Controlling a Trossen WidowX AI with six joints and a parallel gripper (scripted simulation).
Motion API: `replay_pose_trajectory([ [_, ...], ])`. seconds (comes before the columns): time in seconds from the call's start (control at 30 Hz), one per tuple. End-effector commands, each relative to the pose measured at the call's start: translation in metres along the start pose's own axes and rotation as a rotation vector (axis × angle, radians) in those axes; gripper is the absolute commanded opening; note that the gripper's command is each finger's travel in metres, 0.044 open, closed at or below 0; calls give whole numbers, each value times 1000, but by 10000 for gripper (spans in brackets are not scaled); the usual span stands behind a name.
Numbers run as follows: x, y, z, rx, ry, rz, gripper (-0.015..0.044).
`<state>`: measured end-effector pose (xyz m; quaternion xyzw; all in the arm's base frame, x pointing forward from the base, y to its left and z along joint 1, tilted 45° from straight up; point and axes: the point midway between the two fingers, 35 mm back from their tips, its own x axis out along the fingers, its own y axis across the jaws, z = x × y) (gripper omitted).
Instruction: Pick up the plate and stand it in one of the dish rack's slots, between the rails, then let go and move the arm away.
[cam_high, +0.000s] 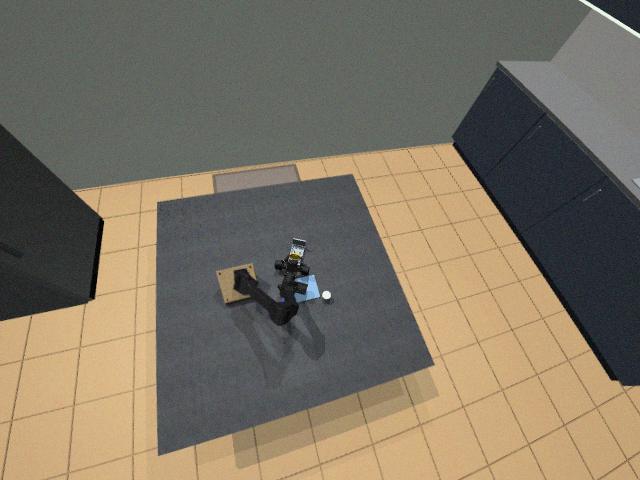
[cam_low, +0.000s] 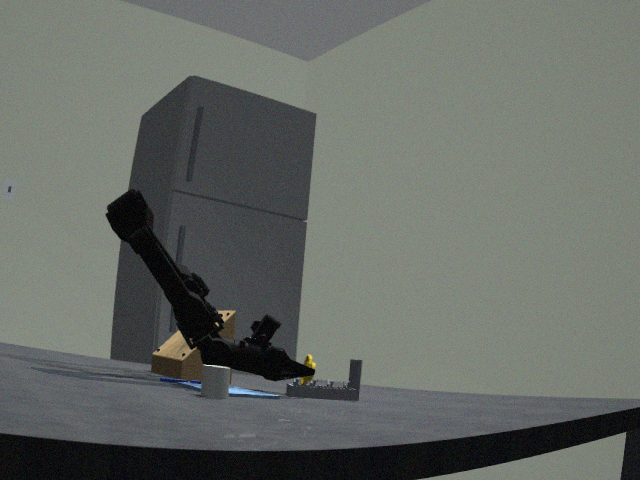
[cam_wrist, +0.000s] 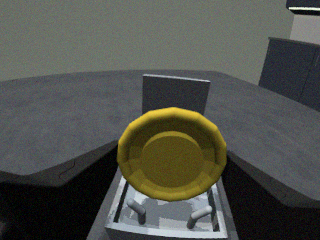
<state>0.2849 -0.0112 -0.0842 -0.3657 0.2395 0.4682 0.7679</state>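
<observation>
Fridge (cam_high: 41, 222) (cam_low: 248, 155): dark grey, at the left of the top view, off the table (cam_high: 206, 387) (cam_low: 387, 418) (cam_wrist: 50, 110)
Wooden block (cam_high: 235, 297) (cam_low: 175, 366): on the table, its top sloping, with small dark holes near the corners
Arm (cam_high: 266, 302) (cam_low: 165, 273): black, reaching from the block out to a high bend, then down toward the rack
Gripper (cam_high: 295, 259) (cam_low: 311, 370) (cam_wrist: 171, 152): low over the near end of the rack, holding the plate, one finger at each side of the rim
Plate (cam_high: 296, 255) (cam_low: 310, 366) (cam_wrist: 172, 157): yellow, round, standing roughly upright between the fingers, its lower edge down at the near end of the rack; whether it sits fully in a slot I cannot tell
Dish rack (cam_high: 298, 241) (cam_low: 323, 392) (cam_wrist: 165, 233): grey, low-walled, with a tall panel at the far end and two short pegs showing in front of the plate in the wrist view
Blue sheet (cam_high: 312, 289) (cam_low: 253, 392): flat on the table, partly under the arm as seen from the top
White cylinder (cam_high: 326, 295) (cam_low: 215, 382): upright, just beside the sheet
Cabinets (cam_high: 542, 170) (cam_wrist: 290, 70): dark blue, well apart from the table, at the right
</observation>
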Motion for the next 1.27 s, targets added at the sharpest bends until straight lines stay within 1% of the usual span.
replay_pose_trajectory([
  [0.0, 0, 0, 0, 0, 0, 0, 315],
  [0.1, 0, 0, 0, 0, 0, 0, 394],
  [0.13, 0, 0, 0, 0, 0, 0, 400],
  [0.4, 0, 0, 0, 0, 0, 0, 400],
  [0.47, -1, -2, 7, -1, 2, 2, 400],
  [0.73, -12, -5, 99, -3, -1, -3, 400],
  [0.8, -13, -11, 114, -1, -7, -8, 400],
  [1.0, -13, -12, 115, 18, 2, 0, 400],
  [1.23, -7, -4, 115, 205, 120, 68, 400],
])
